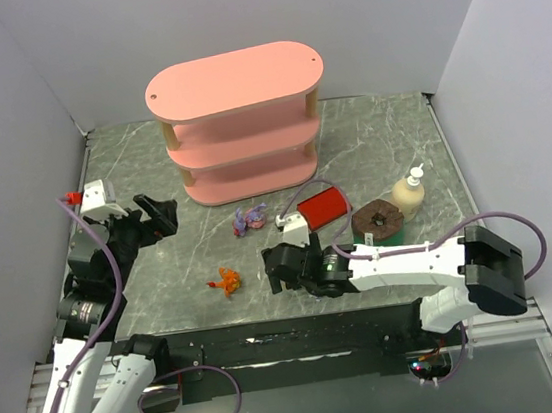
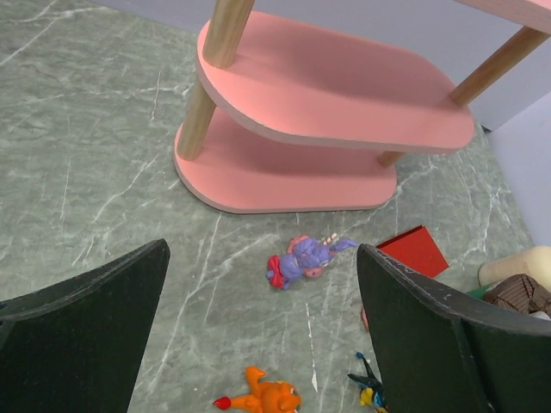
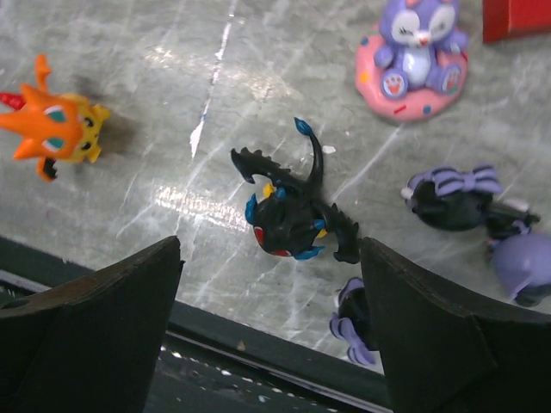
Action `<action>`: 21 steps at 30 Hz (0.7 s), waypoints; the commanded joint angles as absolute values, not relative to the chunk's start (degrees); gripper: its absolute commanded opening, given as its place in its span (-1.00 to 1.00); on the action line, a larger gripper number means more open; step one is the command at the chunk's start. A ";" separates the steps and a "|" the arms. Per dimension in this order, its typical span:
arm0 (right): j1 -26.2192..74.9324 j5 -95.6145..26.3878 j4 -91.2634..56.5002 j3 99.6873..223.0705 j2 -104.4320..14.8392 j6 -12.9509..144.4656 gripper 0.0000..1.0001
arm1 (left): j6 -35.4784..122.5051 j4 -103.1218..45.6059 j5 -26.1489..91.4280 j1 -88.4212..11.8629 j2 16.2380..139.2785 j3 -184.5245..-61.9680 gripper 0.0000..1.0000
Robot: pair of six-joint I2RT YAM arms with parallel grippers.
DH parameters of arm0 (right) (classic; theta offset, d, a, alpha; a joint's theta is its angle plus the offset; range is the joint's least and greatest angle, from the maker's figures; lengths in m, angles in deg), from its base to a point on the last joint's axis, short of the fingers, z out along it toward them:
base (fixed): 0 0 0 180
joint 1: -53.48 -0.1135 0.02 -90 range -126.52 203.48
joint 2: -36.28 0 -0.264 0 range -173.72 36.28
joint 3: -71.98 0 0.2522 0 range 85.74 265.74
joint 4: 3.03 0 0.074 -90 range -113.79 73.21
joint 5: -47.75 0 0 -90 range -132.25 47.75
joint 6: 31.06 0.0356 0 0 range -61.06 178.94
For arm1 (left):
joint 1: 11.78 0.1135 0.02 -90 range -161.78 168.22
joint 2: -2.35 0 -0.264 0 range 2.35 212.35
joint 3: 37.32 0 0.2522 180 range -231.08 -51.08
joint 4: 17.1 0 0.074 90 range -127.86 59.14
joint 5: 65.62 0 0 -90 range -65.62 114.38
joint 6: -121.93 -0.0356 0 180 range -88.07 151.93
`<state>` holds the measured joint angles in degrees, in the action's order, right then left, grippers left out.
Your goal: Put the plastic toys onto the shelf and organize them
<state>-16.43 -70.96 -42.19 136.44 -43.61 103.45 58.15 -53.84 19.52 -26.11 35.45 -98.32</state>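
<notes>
**Q:** Which step does the figure show?
**A:** The approach to a first pick. The right gripper (image 3: 269, 258) hangs low over the spiky black toy (image 3: 288, 219). Its jaws are wide, one finger on either side of the toy and neither touching, so nothing is held.

**Q:** And the other arm?
**A:** The left gripper (image 2: 263, 258) is also spread wide and empty. It points toward the shelf (image 2: 284, 185), and a lilac toy (image 2: 301, 261) lies on the table (image 2: 86, 172) between it and the bottom board.

**Q:** Where do the other toys lie?
**A:** Every toy in view is on the table. In the right wrist view the orange toy (image 3: 52, 125) lies left of the black one, and a purple figure on a pink ring (image 3: 413, 60) lies beyond it. Dark pointed-ear figurines (image 3: 461, 198) lie just beside it. The shelf stands well apart at the back, and no toy shows on its boards.

**Q:** What does the next move call for?
**A:** Probably closing squarely on the black toy's body — its tail and spikes offer poor purchase — without nudging the dark figurines near one finger. After that come a lift and a long carry to a shelf board.
</notes>
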 commanded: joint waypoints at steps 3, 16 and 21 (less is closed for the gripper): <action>-16.83 -75.13 -41.92 138.21 -45.89 113.70 0.67 | 58.48 -52.22 18.75 -25.84 35.40 -97.92 0.93; -15.86 -74.60 -40.87 139.36 -51.17 113.79 0.19 | 58.13 -52.31 17.88 -25.84 34.78 -97.40 0.93; -15.25 -73.81 -42.36 140.85 -53.71 112.73 -0.25 | 58.13 -52.31 17.61 -25.93 34.61 -97.22 0.93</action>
<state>-15.92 -72.89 -41.41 138.15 -51.64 113.12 58.13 -53.87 18.44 -26.11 35.43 -97.27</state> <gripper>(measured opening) 0.407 0.964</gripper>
